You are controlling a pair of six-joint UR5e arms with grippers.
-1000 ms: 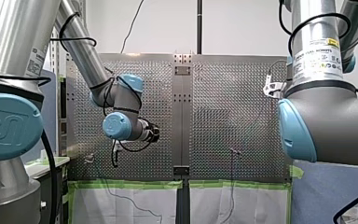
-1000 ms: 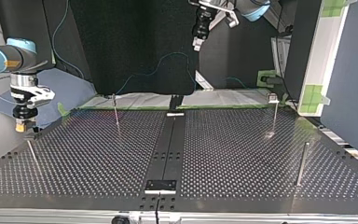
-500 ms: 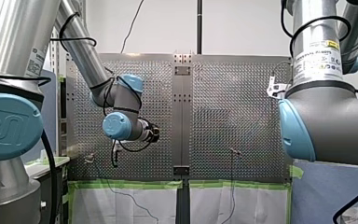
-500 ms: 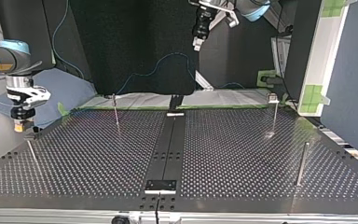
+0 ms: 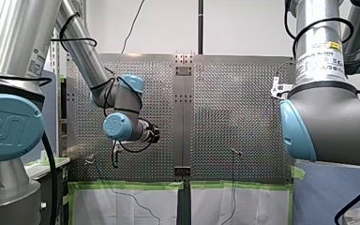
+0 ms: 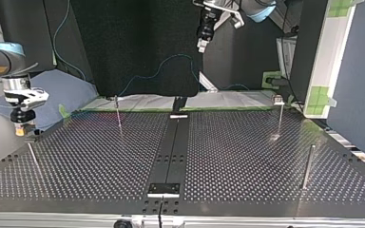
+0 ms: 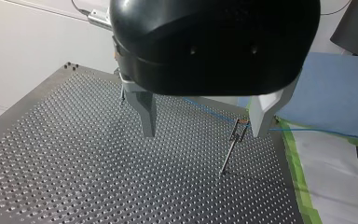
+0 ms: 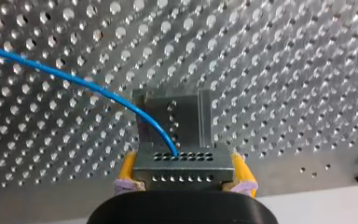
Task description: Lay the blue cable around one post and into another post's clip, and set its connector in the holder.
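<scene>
Presently our right tool (image 8: 182, 159) is clamped on the connector (image 8: 182, 173) of the blue cable (image 8: 74, 80), over the table (image 8: 284, 70); our left tool (image 7: 203, 133) stands wide open and empty, a clip post (image 7: 230, 150) ahead.

My right fingers (image 6: 19, 128), seemingly further outward.

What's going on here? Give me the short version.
My right gripper is shut on the connector of the blue cable. It holds the connector above the perforated table at the top view's left edge, not yet set down. My left gripper hangs high above the table with its fingers open and empty. Ahead of it, the cable runs past the top of a post with a clip.
</scene>
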